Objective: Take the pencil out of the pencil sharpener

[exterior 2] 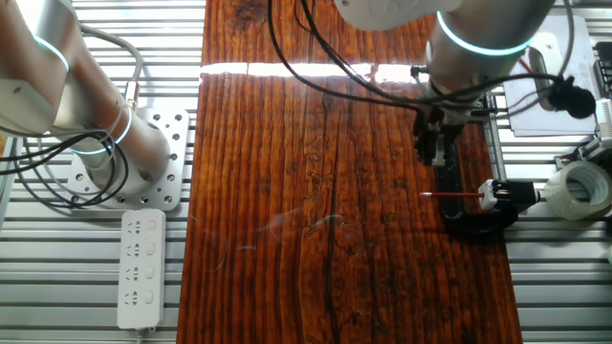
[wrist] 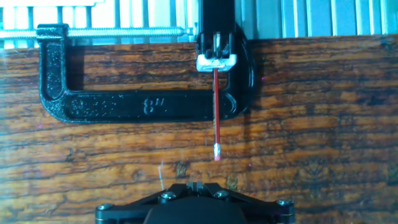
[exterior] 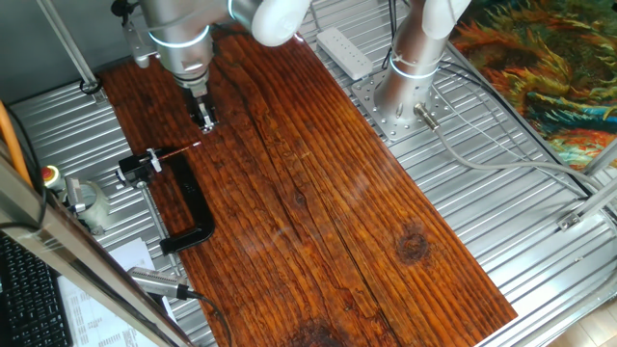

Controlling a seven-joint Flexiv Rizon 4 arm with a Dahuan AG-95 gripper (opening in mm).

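Note:
The pencil [wrist: 216, 112] is a thin dark-red stick with a pale tip. Its far end sits in the small black-and-silver pencil sharpener [wrist: 216, 55], which a large black C-clamp [wrist: 112, 106] holds at the edge of the wooden board. My gripper [wrist: 194, 185] is shut and empty, above the board a short way from the pencil's free tip, roughly in line with it. In one fixed view the gripper [exterior: 205, 118] is just beyond the pencil [exterior: 179, 150]. In the other fixed view the gripper [exterior 2: 441, 153] hangs above the pencil [exterior 2: 453, 195] and the sharpener [exterior 2: 496, 194].
The second arm's base [exterior 2: 115, 162] stands on the metal table beside the board, with a white power strip [exterior 2: 140, 268] near it. A white tape roll [exterior 2: 583, 189] lies by the clamp's screw end. A metal tool [exterior: 159, 282] lies off the board.

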